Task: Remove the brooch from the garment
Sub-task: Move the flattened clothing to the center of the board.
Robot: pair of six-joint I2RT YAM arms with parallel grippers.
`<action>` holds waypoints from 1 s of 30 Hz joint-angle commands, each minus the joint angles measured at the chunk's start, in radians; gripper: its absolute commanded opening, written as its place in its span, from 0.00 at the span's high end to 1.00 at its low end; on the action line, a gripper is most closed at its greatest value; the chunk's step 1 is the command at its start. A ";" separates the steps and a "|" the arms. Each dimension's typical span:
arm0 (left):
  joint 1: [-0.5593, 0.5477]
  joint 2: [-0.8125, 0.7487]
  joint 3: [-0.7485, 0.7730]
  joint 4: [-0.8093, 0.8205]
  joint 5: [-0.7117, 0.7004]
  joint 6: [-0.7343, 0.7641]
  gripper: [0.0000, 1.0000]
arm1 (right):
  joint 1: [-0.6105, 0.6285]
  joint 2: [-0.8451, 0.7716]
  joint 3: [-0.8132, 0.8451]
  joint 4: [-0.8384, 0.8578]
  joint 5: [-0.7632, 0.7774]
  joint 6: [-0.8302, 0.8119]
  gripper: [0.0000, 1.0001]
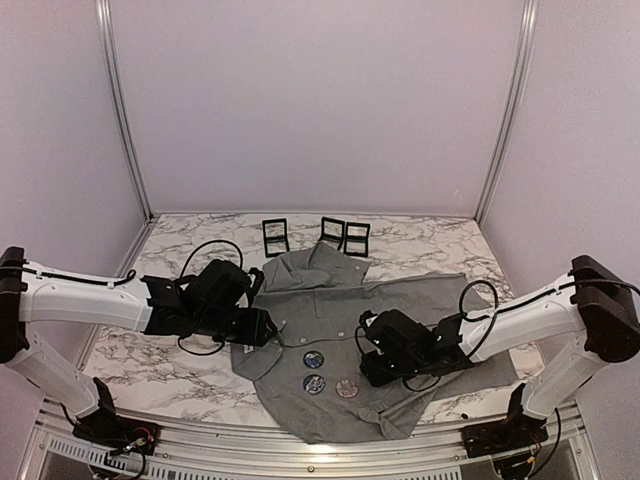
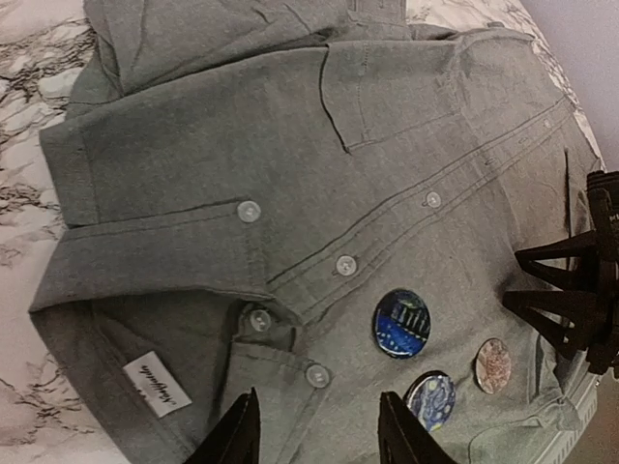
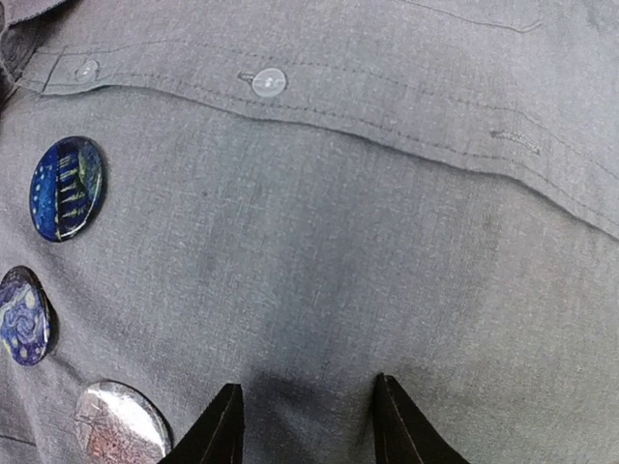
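Finger bases cropped at both wrist views' bottom edge; pink brooch (image 3: 121,422) partly cut off. Left pincer (image 2: 317,406) parted, empty, near neck label (image 2: 152,386). Right pincer (image 3: 308,387) parted, empty, cloth contact unclear. Garment (image 1: 330,300) flat on desk (image 1: 170,380).

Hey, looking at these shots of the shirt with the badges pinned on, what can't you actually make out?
- Fastening pins: hidden behind every badge face, such as the blue brooch, in all views.
- Pale brooch: cut off by the bottom edge in the right wrist view.
- Neck label wording: too small and blurred in the left wrist view.
- Black frames at the table's far side: too small to identify in the top view.
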 commanded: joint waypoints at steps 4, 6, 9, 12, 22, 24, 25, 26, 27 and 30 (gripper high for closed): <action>-0.093 0.185 0.029 0.106 0.078 -0.094 0.66 | 0.055 0.017 -0.007 -0.037 -0.053 0.129 0.56; -0.096 0.194 -0.006 0.118 0.077 -0.124 0.67 | 0.056 -0.002 -0.009 -0.044 -0.050 0.135 0.57; -0.096 0.194 -0.055 0.111 0.049 -0.143 0.69 | 0.056 -0.020 0.014 -0.063 -0.051 0.119 0.56; -0.093 0.189 -0.099 0.084 0.026 -0.153 0.69 | 0.056 -0.029 0.054 -0.085 -0.043 0.085 0.55; -0.075 0.145 -0.161 0.037 -0.001 -0.114 0.69 | 0.057 0.086 0.216 -0.064 -0.030 -0.026 0.48; -0.063 0.141 -0.159 0.033 0.002 -0.099 0.69 | 0.057 0.131 0.260 -0.062 -0.021 -0.042 0.47; -0.056 0.138 -0.156 0.031 0.008 -0.093 0.69 | 0.057 0.157 0.283 -0.068 -0.013 -0.051 0.47; -0.053 0.135 -0.153 0.029 0.010 -0.087 0.69 | 0.057 0.180 0.305 -0.073 -0.006 -0.057 0.47; -0.053 0.132 -0.149 0.026 0.009 -0.083 0.69 | 0.057 0.203 0.322 -0.076 0.001 -0.062 0.47; -0.050 0.130 -0.136 0.021 0.011 -0.073 0.69 | 0.061 0.255 0.368 -0.086 0.018 -0.068 0.45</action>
